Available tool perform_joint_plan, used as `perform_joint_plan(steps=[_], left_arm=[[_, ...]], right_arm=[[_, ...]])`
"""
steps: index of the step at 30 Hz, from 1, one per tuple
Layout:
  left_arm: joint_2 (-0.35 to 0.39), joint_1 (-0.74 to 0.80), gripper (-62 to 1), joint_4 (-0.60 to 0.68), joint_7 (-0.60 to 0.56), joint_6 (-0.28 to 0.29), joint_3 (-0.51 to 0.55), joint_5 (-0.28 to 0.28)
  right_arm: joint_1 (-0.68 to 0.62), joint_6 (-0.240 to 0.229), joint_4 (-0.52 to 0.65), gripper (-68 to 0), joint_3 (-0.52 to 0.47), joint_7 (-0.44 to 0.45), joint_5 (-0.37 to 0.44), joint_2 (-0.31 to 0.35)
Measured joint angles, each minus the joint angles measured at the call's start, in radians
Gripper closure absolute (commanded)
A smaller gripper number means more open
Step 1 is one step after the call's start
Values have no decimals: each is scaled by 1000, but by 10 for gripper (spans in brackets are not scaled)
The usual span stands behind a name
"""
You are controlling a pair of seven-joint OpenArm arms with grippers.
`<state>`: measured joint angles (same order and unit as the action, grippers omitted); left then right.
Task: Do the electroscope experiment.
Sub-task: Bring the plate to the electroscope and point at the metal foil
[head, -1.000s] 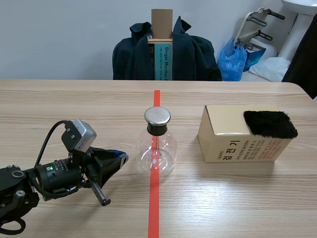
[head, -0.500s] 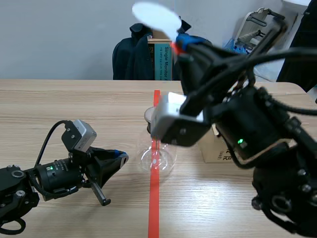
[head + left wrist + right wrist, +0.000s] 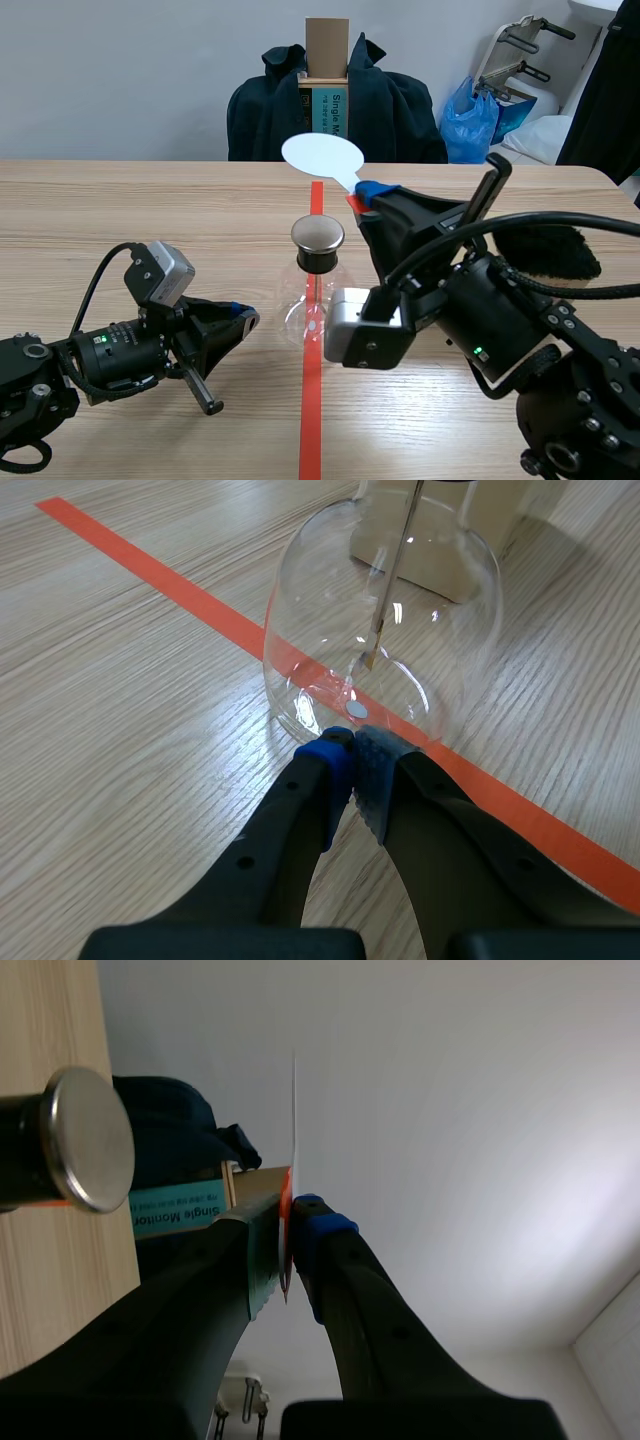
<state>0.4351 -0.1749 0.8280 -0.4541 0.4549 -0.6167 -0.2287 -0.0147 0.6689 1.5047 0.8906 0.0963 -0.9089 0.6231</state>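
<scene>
Glass flask (image 3: 381, 630) just ahead of L gripper (image 3: 351, 748)

The scene camera sits between the two arms at the near side of the tabletop (image 3: 150, 210) and faces across it to the far wall, with the right arm's bulk close to the lens. The left wrist camera looks forward and down along the left claw (image 3: 352, 750), very near the wood; the glass flask (image 3: 380, 620) just ahead of the claw fills much of its view. The right wrist camera is rolled sideways and tipped up past the right claw (image 3: 290, 1230). In it the white paddle (image 3: 293, 1130) shows edge-on between the fingers, and the flask's metal cap (image 3: 90, 1140) stands beside the claw. All three views share the flask; the scene and right wrist views also share the jacket-draped chair (image 3: 330, 110).
</scene>
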Motion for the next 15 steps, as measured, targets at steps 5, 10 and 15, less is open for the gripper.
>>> perform_joint_plan(steps=[5, 10, 15], left_arm=[[0, 0, -32, 0, 0, 0, 0, 0], [0, 0, -32, 0, 0, 0, 0, 0], [0, 0, -32, 0, 0, 0, 0, 0]], right_arm=[[0, -52, -45, -7, 0, 0, 0, 0], [0, -56, -70, -7, 0, 0, 0, 0], [0, -56, -80, -7, 0, 1, 0, 0]])
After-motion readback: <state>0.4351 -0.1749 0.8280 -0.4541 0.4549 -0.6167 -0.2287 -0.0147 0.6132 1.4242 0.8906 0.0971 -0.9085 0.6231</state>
